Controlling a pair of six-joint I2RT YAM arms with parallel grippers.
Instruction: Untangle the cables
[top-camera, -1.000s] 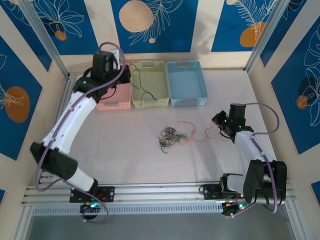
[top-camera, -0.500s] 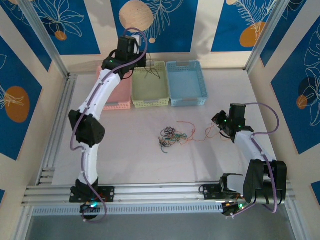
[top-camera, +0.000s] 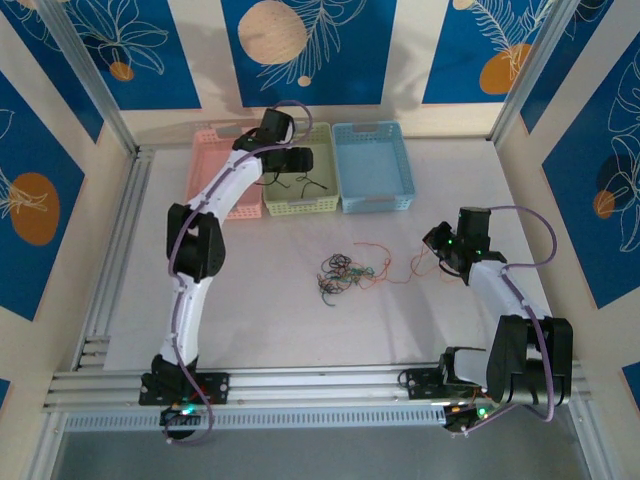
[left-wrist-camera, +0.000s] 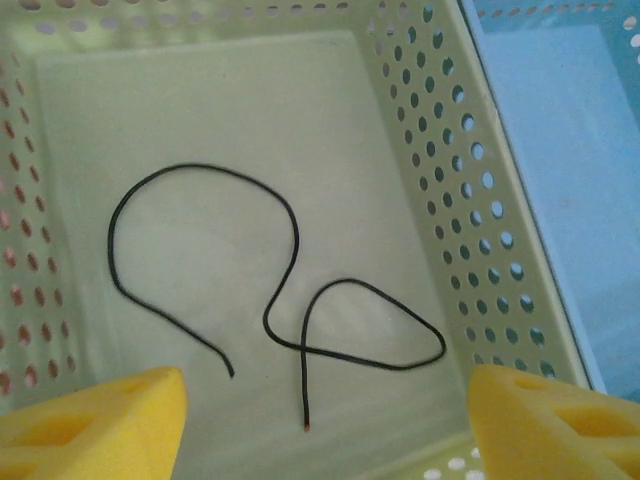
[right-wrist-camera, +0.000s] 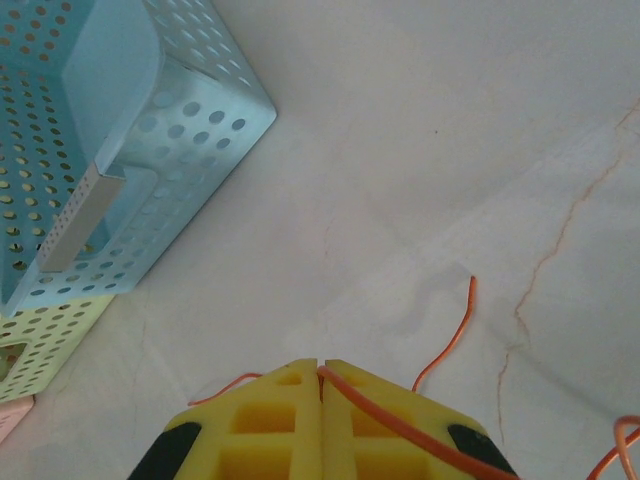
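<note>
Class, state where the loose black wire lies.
In the left wrist view, the thin black wire lies curled on the floor of the pale green perforated plastic basket, beneath the left claw.

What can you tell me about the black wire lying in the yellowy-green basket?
The black wire is one thin, bendy strand, loose and not knotted. It lies flat on the floor of the yellow-green basket, curling into a big open arch and then a smaller loop that crosses itself. One end shows a tiny reddish tip. The open left tool hangs above it without touching.
</note>
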